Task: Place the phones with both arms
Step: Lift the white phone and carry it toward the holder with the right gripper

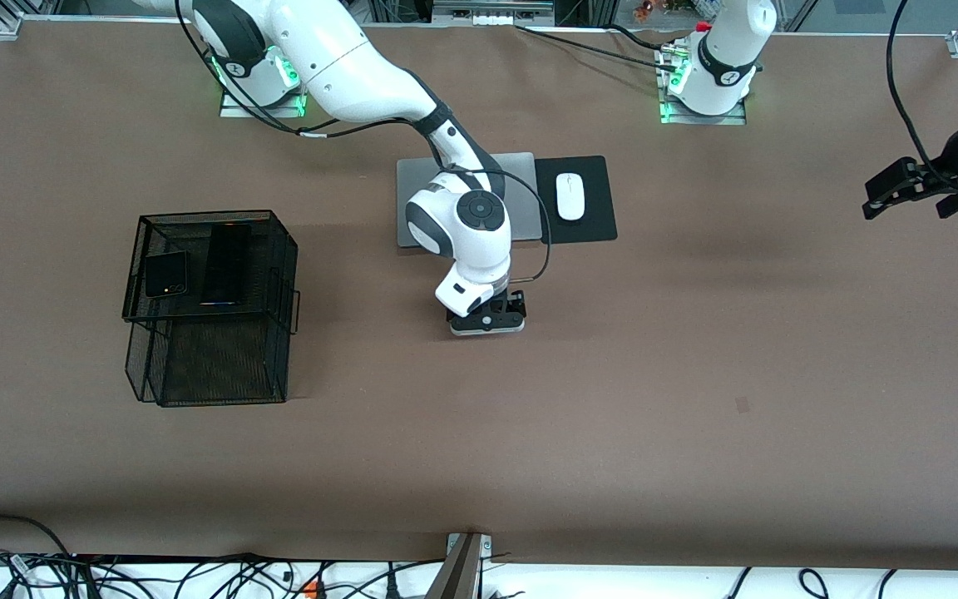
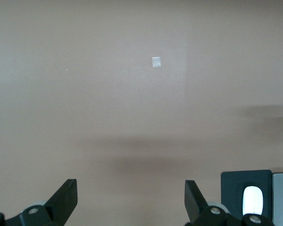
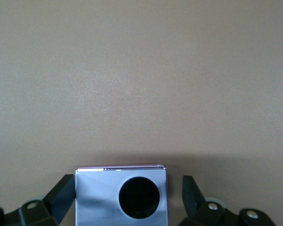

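The right gripper [image 1: 487, 320] is down at the middle of the bench [image 1: 695, 374], its jaws spread wide with the lilac-white phone [image 3: 121, 195] lying flat between them. In the right wrist view one finger [image 3: 63, 193] sits just beside one edge of the phone and the other stands a little apart from the other edge, so nothing is clamped. The phone is squarish, smooth and glossy, with a thin bright metal rim at the end pointing away from the wrist and one round black lens showing; no writing can be read on it.

The other two phones lie flat on the top tier of a black wire-mesh basket [image 1: 279, 249] toward the right arm's end of the bench, well apart from those jaws: the long slim black phone [image 1: 226, 264], its long axis running toward the front camera, and the squarish black phone [image 1: 166, 274] just beside it.

The left gripper [image 1: 891, 193] waits over the bare brown bench surface at the left arm's end, jaws fully apart and empty. A white mouse [image 1: 570, 195] rests on a black mat [image 1: 591, 166] beside a silver laptop [image 1: 520, 166].
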